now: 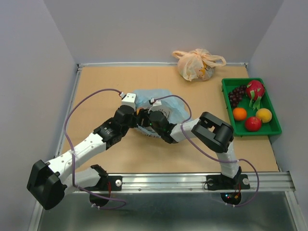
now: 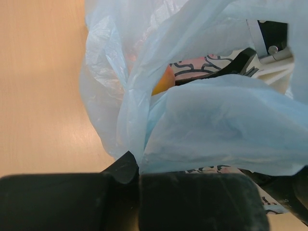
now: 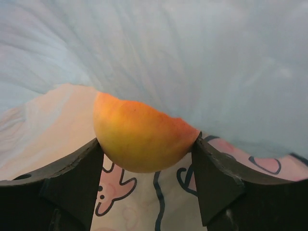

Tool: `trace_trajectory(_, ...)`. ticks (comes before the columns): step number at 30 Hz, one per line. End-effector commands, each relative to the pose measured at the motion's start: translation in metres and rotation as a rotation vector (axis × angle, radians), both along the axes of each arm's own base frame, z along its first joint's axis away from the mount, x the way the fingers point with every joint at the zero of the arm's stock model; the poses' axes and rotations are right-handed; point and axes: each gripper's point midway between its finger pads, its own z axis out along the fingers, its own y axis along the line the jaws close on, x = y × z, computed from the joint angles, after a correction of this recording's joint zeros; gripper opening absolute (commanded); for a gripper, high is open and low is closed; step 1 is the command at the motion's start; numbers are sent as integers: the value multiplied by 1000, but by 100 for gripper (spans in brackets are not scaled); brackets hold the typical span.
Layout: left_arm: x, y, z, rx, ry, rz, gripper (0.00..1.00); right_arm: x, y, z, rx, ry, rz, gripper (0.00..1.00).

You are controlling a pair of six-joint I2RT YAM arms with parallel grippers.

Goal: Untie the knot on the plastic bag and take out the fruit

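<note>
Translucent light blue plastic bag (image 1: 163, 96), printed with black cartoon outlines on pale pink, on a tan desk (image 1: 106, 82). Inside it, a yellow-orange round fruit (image 3: 142, 139) blushed red. A green tray (image 1: 257, 133) holds dark purple grapes (image 1: 236, 95), a pink-red, green-tipped dragon fruit (image 1: 255, 90), an orange fruit (image 1: 239, 113), a yellow fruit (image 1: 263, 115), a red fruit (image 1: 253, 123). Another bag, the peach-orange bag (image 1: 195, 65), is mottled with paler patches.

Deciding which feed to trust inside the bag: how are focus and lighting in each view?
Top view: sharp, even light, soft shadows. Left wrist: bag fairly sharp, left fingers a dark blur. Right wrist: fruit clear between right fingers, light filtered through the blue plastic; no glare.
</note>
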Motion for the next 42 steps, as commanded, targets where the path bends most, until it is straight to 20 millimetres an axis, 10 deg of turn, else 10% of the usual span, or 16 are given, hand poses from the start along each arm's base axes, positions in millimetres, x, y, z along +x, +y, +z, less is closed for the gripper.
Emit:
trace_trajectory(1, 7, 4, 14, -12, -49, 37, 0, -1, 0, 45, 94, -116, 25, 26)
trace_trajectory(11, 17, 31, 24, -17, -85, 165, 0, -53, -39, 63, 53, -135, 162, 2)
trace_trajectory(16, 21, 40, 26, -18, -92, 195, 0, -88, -50, 118, 56, -217, 312, 1)
trace_trajectory(21, 22, 44, 26, -22, -90, 209, 0, -71, -99, 172, -56, -319, 133, 1)
trace_trajectory(27, 20, 47, 29, -28, -100, 217, 0, -26, -213, 216, -230, -370, -296, 1)
trace_trajectory(30, 19, 47, 31, -34, -106, 212, 0, -3, -302, 217, -287, -333, -617, 1)
trace_trajectory(35, 17, 46, 38, -58, -119, 198, 0, 14, -430, 201, -306, -243, -998, 1)
trace_trajectory(42, 14, 45, 45, -78, -138, 185, 0, 33, -545, 145, -191, -66, -1251, 5)
